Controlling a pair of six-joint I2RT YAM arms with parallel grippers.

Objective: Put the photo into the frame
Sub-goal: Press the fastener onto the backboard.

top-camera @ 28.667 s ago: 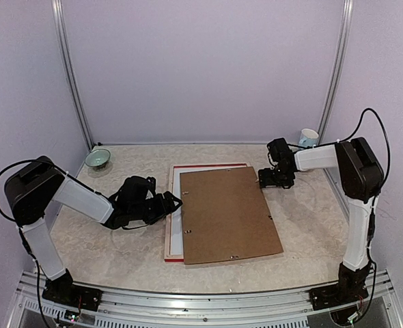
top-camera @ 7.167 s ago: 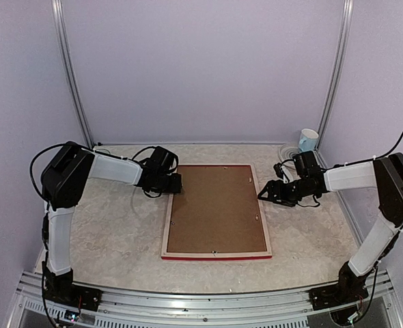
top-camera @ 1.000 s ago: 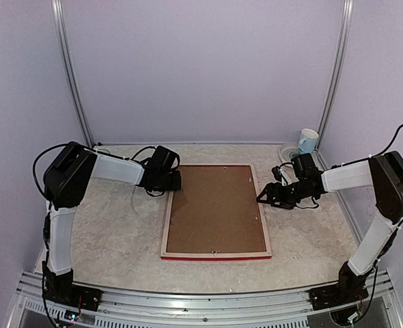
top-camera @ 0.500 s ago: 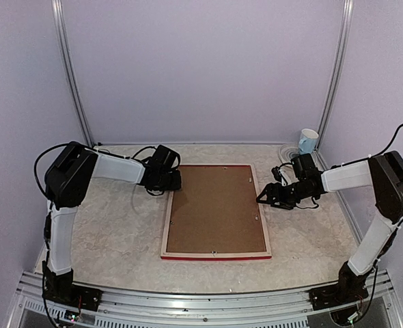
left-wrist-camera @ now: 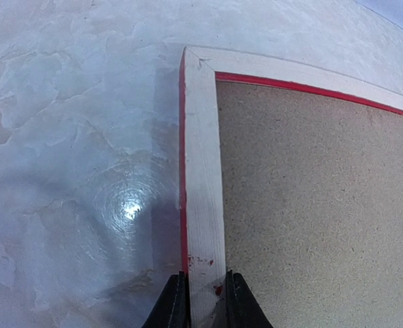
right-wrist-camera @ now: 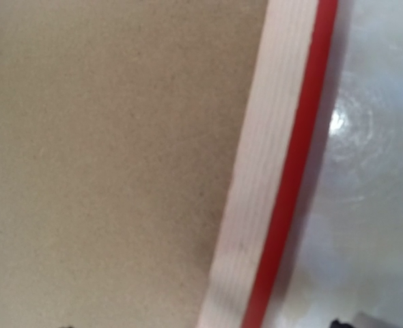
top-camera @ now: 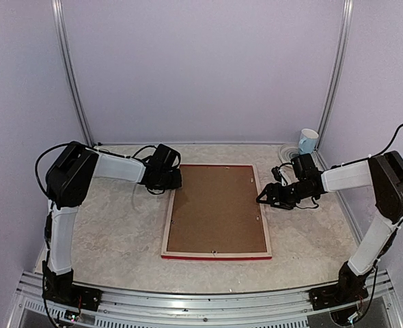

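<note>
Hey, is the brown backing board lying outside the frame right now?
No, in the overhead view the brown backing board sits within the pale wood border of the frame.

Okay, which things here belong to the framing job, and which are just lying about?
Job: frame, face down; brown backing board in it; left gripper, pinching the frame's rail; right gripper, by its right edge. Photo not visible.
Lying about: cup, far right corner.

The frame [left-wrist-camera: 203,171] has a back of pale bare wood, matt, with fine straight grain. Its thin outer edge is smooth red paint. Inside the frame, the backing board [left-wrist-camera: 311,205] is brown pressed fibre, rough and dull. Around the frame, the surface [left-wrist-camera: 85,171] looks like polished marble, glossy.
</note>
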